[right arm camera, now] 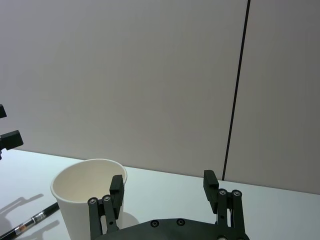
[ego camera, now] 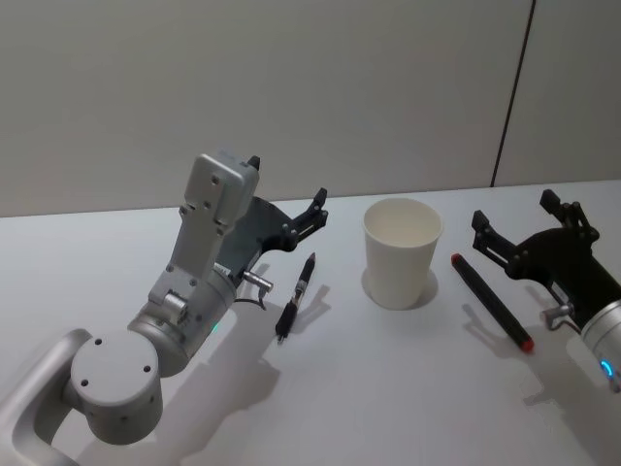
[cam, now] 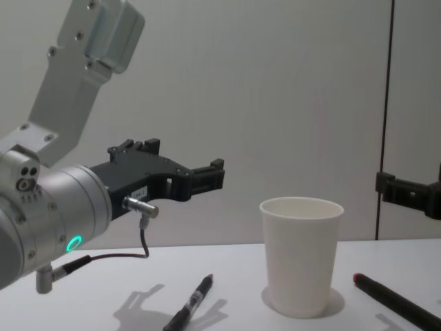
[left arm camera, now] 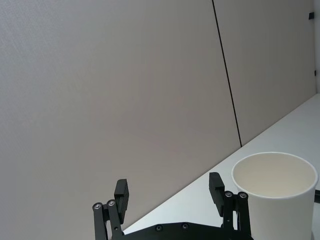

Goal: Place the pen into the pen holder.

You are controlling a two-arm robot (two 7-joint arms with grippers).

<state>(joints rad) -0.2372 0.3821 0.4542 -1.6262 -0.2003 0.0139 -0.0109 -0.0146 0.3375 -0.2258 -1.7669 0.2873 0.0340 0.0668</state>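
First pen: the black pen (ego camera: 296,296) is seen flat on the white table (ego camera: 388,408), at about 8 o'clock from the pen holder (12 o'clock taken as away from the robot in the head view). It is laid along the 7-to-1 o'clock line, well apart from the cup and touched by nothing.
Second pen: a dark pen with red ends (ego camera: 491,301) is laid flat at about 4 o'clock from the holder, near it but not touching, along the 11-to-5 o'clock line.
Left gripper (ego camera: 284,184): it is held above the table at about 9 o'clock from the holder, over the far end of the black pen. Its fingers are spread wide and nothing is gripped between them.
Right gripper (ego camera: 514,211): it is held at about 3 o'clock from the holder, beyond the far end of the red-ended pen. Its fingers are likewise spread apart, with nothing between them.
Pen holder (ego camera: 401,252): the plain white paper cup is stood upright between the two grippers, mouth up. No pen is seen in the part of its inside that shows.
Wall (ego camera: 291,87): a plain grey panel is seen at 12 o'clock behind the table, crossed by one dark seam (ego camera: 514,92).
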